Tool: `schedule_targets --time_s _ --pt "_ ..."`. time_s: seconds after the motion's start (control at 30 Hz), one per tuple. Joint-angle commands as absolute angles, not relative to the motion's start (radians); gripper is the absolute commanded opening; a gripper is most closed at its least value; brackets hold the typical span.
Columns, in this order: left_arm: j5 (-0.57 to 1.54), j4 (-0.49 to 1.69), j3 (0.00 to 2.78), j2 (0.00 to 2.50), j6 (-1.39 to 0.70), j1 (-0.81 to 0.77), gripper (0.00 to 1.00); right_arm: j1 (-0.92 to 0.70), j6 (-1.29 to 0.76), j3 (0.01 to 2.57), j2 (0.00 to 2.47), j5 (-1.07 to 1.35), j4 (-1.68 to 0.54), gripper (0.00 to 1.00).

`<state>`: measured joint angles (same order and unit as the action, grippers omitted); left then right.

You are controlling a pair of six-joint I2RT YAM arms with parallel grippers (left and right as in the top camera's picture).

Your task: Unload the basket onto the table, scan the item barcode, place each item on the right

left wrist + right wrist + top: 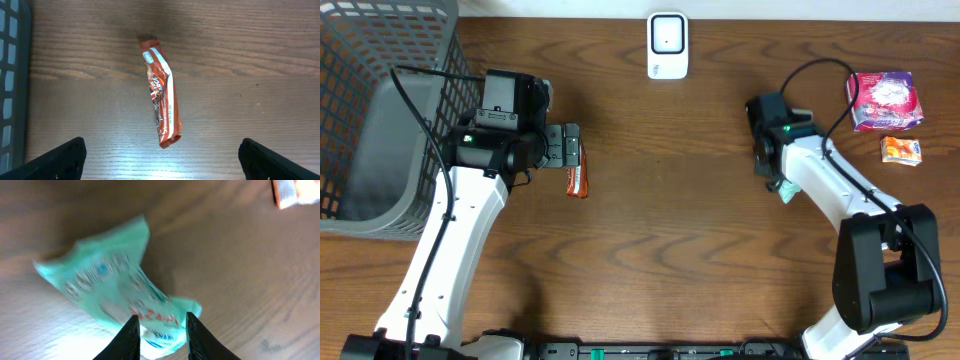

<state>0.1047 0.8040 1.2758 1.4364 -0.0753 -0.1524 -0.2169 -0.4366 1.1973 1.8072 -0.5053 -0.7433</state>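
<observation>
Wood-grain surface (660, 230), two arms. Left hand (567, 148) is fully released and hangs over a red-brown snack bar (162, 95). The bar lies flat on the surface, apart from both of the spread fingers (55, 160), with nothing held.

Right hand (160, 336): fingers set narrow, flanking the lower end of a mint-green packet (105, 285). The packet is blurred and crumpled, with red and blue print near the tips. It is pinched between the fingers. From overhead only a corner of it shows, under the right arm's wrist, right of centre.

White scanner (667, 45) sits at the far edge in the middle, well apart from both hands. Grey mesh basket (380, 60) is at the far left, beside the left arm. Pink pack (886, 100) and small orange sachet (901, 150) lie at the far right, near each other and not touching the right arm.
</observation>
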Motion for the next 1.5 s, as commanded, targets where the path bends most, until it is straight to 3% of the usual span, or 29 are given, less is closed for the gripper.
schedule_targets --time_s 0.0,0.07,0.17,0.3,0.53,0.9,1.1,1.3,1.43,1.47 --pt "0.096 0.804 1.277 1.440 -0.080 -0.152 0.98 -0.204 -0.347 1.262 1.789 -0.351 -0.748 0.29" --pt "0.096 0.804 1.277 1.440 -0.080 -0.152 0.98 -0.204 -0.300 1.264 1.789 -0.237 -0.741 0.34" --pt "0.096 0.804 1.277 1.440 -0.080 -0.152 0.98 -0.204 -0.264 1.258 1.790 -0.180 -0.746 0.33" --pt "0.096 0.804 1.277 1.440 -0.080 -0.152 0.98 -0.204 -0.223 1.234 1.790 -0.161 -0.757 0.24" --pt "0.096 0.804 1.277 1.440 -0.080 -0.152 0.98 -0.204 -0.163 1.156 1.792 -0.351 -0.747 0.47" --pt "0.096 0.804 1.277 1.440 -0.080 -0.152 0.98 -0.196 -0.163 1.002 1.792 -0.409 -0.512 0.49" --pt "0.096 0.804 1.277 1.440 -0.080 -0.152 0.98 -0.179 -0.206 0.917 1.792 -0.242 -0.408 0.43" --pt "0.096 0.804 1.277 1.440 -0.080 -0.152 0.98 -0.166 -0.323 0.990 1.791 0.111 -0.409 0.23" --pt "0.096 0.804 1.277 1.440 -0.080 -0.152 0.98 -0.154 -0.562 1.094 1.791 0.362 -0.407 0.05" --pt "0.096 0.804 1.277 1.440 -0.080 -0.152 0.98 -0.151 -0.633 1.116 1.791 0.412 -0.400 0.04"
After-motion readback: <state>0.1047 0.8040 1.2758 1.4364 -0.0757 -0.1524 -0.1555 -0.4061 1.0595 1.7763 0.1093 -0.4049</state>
